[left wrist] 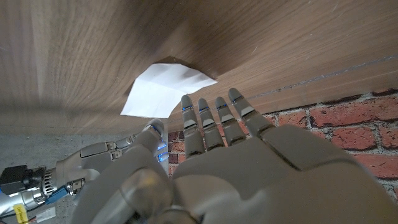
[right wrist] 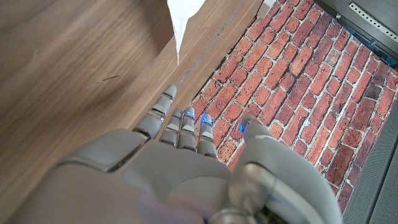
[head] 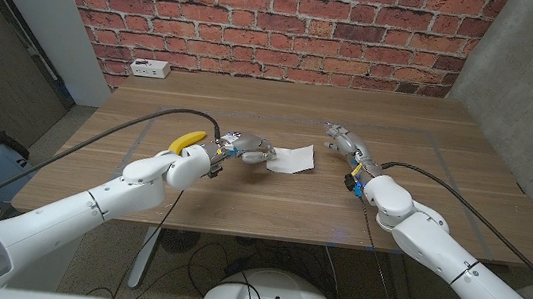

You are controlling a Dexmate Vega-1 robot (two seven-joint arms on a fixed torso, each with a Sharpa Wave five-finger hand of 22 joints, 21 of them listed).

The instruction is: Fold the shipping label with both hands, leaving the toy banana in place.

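The white shipping label (head: 292,160) is held up above the wooden table (head: 269,215) near its middle, with a crease across it in the left wrist view (left wrist: 165,90). My left hand (head: 246,150) is just to its left, fingers (left wrist: 214,115) stretched toward it and holding the paper's edge. The yellow toy banana (head: 187,141) lies beside my left wrist, away from the label. My right hand (head: 346,141) stands to the right of the label with a gap between, fingers (right wrist: 180,124) straight and empty. The label's edge (right wrist: 182,18) shows beyond them.
A white power strip (head: 148,68) sits at the table's far left corner. A brick wall (head: 281,20) stands behind the table. Black cables run along both forearms. Bare wood lies in front of and behind the label.
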